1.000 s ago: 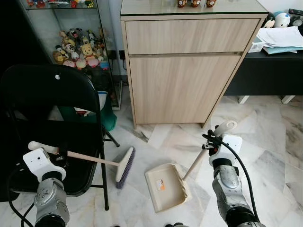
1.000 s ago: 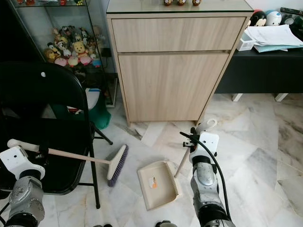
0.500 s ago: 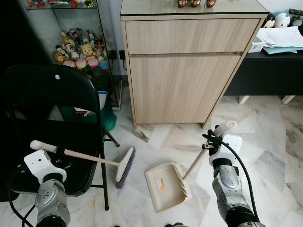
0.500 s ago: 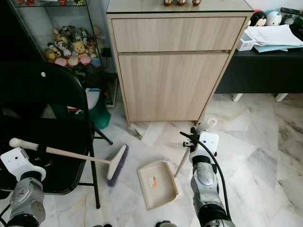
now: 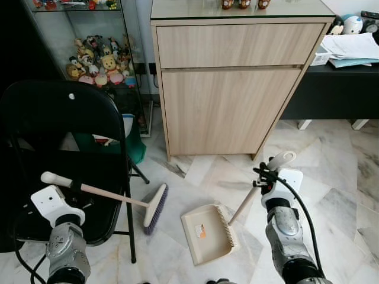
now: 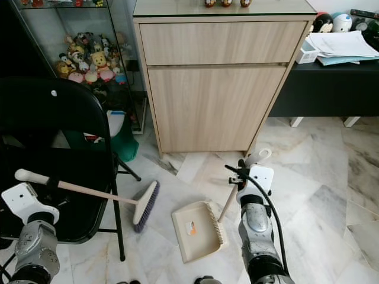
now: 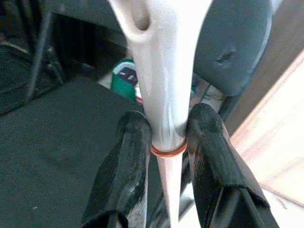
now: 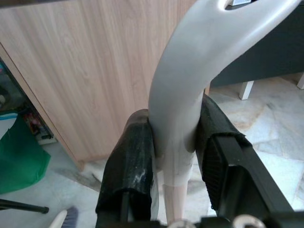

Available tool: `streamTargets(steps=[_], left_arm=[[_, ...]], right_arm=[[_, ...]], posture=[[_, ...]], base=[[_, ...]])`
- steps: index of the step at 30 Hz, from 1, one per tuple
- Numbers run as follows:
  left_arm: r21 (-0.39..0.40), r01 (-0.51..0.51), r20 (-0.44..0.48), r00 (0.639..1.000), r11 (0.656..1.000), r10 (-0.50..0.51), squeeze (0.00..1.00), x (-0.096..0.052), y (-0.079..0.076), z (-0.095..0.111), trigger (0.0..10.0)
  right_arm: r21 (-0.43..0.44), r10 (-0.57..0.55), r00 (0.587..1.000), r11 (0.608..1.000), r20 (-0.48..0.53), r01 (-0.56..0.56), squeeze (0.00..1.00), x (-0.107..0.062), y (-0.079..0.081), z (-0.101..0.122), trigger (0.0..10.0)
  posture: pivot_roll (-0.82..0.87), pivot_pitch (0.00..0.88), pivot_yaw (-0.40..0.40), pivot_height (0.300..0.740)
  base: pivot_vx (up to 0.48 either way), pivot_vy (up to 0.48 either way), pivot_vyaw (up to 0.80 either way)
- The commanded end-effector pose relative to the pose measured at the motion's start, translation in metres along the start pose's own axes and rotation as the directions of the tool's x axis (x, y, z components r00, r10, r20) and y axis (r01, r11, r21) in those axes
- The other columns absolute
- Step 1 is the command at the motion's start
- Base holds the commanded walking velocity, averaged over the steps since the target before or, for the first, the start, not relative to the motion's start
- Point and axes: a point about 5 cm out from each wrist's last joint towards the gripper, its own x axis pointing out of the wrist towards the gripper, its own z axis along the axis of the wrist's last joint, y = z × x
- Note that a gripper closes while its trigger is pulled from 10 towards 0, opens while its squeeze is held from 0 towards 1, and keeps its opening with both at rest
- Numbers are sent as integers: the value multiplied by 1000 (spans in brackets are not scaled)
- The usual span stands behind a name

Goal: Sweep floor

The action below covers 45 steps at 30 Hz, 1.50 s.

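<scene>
A hand broom (image 5: 155,206) with a pale wooden handle and purple bristles rests its head on the marble floor beside the chair leg. My left gripper (image 7: 164,137) is shut on the white end of the handle (image 5: 71,184), low on the left in front of the chair seat. A beige dustpan (image 5: 207,232) lies flat on the floor just right of the brush head. Its long handle (image 5: 244,204) slants up to the right, where my right gripper (image 8: 173,142) is shut on the grey grip (image 5: 278,160).
A black folding chair (image 5: 59,112) stands close on the left, its front leg (image 5: 129,228) next to the broom. A light wooden cabinet (image 5: 234,83) is straight ahead. A glass case of toys (image 5: 98,62) stands behind the chair, and a dark desk (image 5: 337,83) with papers at far right.
My left arm has shifted slightly right and the white end of the broom handle has risen a little. The brush head, the dustpan and my right arm have stayed put.
</scene>
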Motion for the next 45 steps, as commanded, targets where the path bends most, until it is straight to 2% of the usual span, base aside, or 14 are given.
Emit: streamTargets(steps=[1, 2, 3, 4, 8, 10, 17, 18, 26, 29, 36, 42, 45], left_arm=[[-17, 20, -14, 1000, 1000, -20, 0, -3, -1, -3, 0], [-26, 46, -12, 999, 999, -47, 0, -3, -4, -2, 0], [-25, 75, -11, 997, 997, -76, 0, -4, -7, -1, 2745], [-25, 111, -9, 994, 994, -111, 0, -6, -10, 0, 10000], [-33, 152, -7, 988, 988, -152, 0, -8, -13, 2, 10000], [-31, 198, 4, 980, 980, -198, 0, -16, -14, 8, 10000], [-41, 233, 10, 972, 972, -233, 0, -23, -15, 17, 10000], [-50, 249, 18, 969, 967, -248, 0, -23, -17, 23, 10000], [-37, 233, 90, 969, 972, -228, 0, -22, -28, 44, 10000], [-43, 231, 111, 968, 972, -225, 0, -28, -36, 50, 10000], [-52, 201, 116, 974, 978, -194, 0, -36, -35, 52, 10000], [-81, 201, 120, 974, 976, -191, 0, -36, -38, 54, 10000], [-87, 234, 109, 968, 968, -224, 0, -36, -47, 55, 10000]], right_arm=[[2, -3, 1000, 1000, 24, 3, 0, 1, -1, 5, 10000], [3, -3, 1000, 1000, 24, 3, 0, 1, -1, 5, 10000], [2, -4, 1000, 1000, 24, 3, 0, 1, -1, 5, 10000], [3, -4, 1000, 1000, 24, 4, 0, 1, -1, 5, 10000], [3, -4, 1000, 1000, 24, 4, 0, 1, -1, 5, 10000], [3, 4, 1000, 1000, 24, -4, 0, 2, 2, 6, 10000], [-4, 22, 999, 1000, 32, -22, 0, 4, 7, 8, 10000], [-3, 24, 999, 1000, 35, -24, 0, 5, 8, 9, 10000], [-9, 21, 998, 1000, 51, -20, 0, 8, 5, 13, 10000], [-14, 29, 997, 1000, 69, -28, 0, 8, 5, 16, 10000], [-19, 42, 996, 999, 81, -40, 0, 8, 7, 19, 10000], [-12, 51, 995, 999, 84, -50, 0, 9, 11, 20, 10000], [-10, 54, 995, 999, 84, -53, 0, 9, 12, 19, 10000]], posture=[[-99, 169, -13, 740], [-94, 170, -11, 740], [-94, 170, -11, 740], [-91, 171, -10, 740], [-87, 172, -9, 740], [-79, 171, -9, 740], [-63, 167, -10, 740], [-63, 161, -8, 740], [-65, 145, -4, 740], [-65, 133, -7, 740], [-55, 114, -10, 740], [-52, 100, -10, 740], [-54, 93, -8, 740]], base=[[0, 0, 0], [0, 0, 0], [0, 0, 0], [0, 0, 0], [0, 0, 0], [0, 0, 0], [0, 0, 0], [0, 0, 0], [0, 0, 0], [0, 0, 0], [0, 0, 0], [0, 0, 0], [0, 0, 0]])
